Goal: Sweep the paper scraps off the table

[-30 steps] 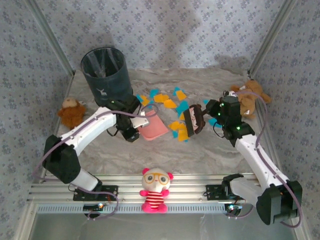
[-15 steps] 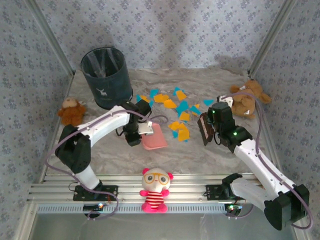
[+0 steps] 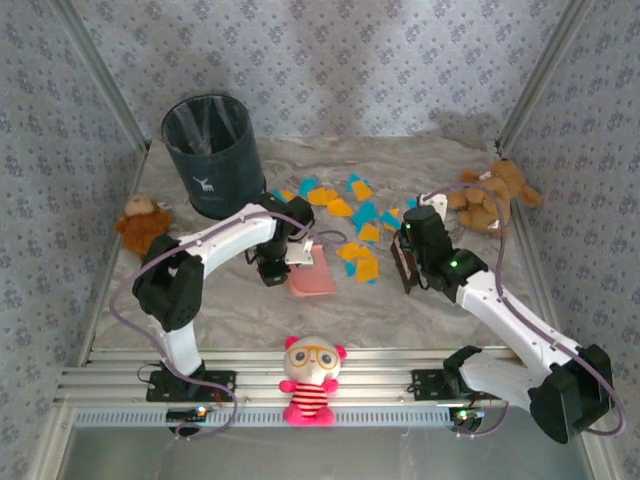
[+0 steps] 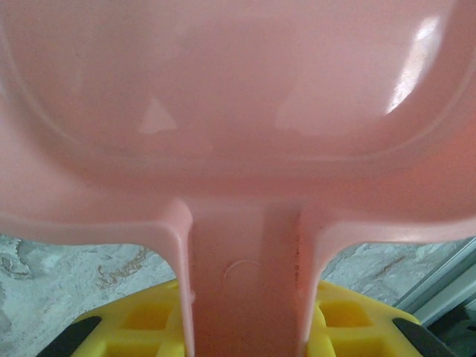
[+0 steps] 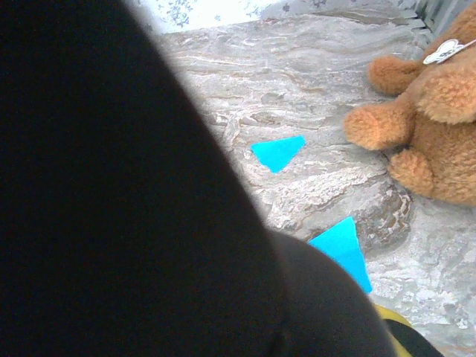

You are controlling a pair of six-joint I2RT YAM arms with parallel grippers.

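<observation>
Now the right gripper point(image 3: 420, 252), clamped on the dark brush point(image 3: 404, 264), has pulled back right of the paper scraps point(image 3: 358, 258) lying mid-way across the table point(image 3: 400, 312). Meanwhile the left gripper point(image 3: 287, 255), clenched on the pink dustpan point(image 3: 314, 279), has lowered it on their left, so a fresh sweep looks lined up.

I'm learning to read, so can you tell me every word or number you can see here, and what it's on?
No words or numbers can be read anywhere.
Dark bin: a small white deer picture. Any lettering by it is too small to read.
Brown teddy bear: a white tag, too blurred to read.
</observation>
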